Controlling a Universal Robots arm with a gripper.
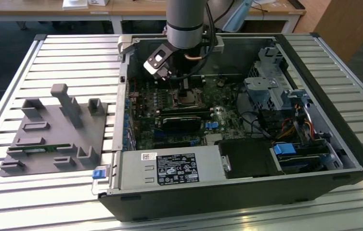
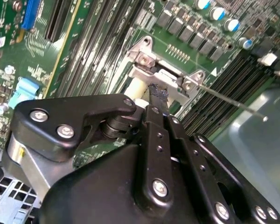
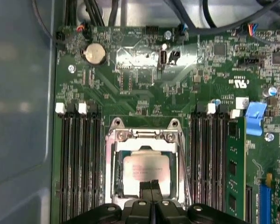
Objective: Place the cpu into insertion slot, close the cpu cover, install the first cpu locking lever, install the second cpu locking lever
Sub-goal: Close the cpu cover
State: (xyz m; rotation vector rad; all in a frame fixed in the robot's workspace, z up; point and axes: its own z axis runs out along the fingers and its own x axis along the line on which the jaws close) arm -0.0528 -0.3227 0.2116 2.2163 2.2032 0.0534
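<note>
An open computer case [image 1: 233, 197] lay on its side on a slatted metal table [image 1: 72, 53], with a grey plastic fixture [image 1: 53, 134] beside it on the exterior view's left. The robot arm [image 1: 185, 19] reached down into the case, and its gripper [image 1: 185, 86] hung low over the green motherboard [image 1: 146, 130].

In the first wrist view, the cpu [image 3: 147, 170] sat flat in the insertion slot [image 3: 118, 179] with its dull silver top facing up. The cpu cover [image 3: 144, 135] lay down around it, so the chip showed through the cover's window. Long black memory slots [image 3: 79, 163] ran along both sides of the socket, and a round coin battery [image 3: 94, 52] sat further up the board. The gripper [image 3: 150, 186] was closed, its two black fingertips [image 3: 146, 189] pressed together with nothing seen between them, and they reached over the edge of the chip.

In the second wrist view, the gripper's [image 2: 158, 93] narrow tip was at the cover's [image 2: 144, 58] silver edge; whether it touched was unclear. A thin metal locking lever [image 2: 228, 100] stuck out from a corner of the cover, crossing over the memory slots
</note>
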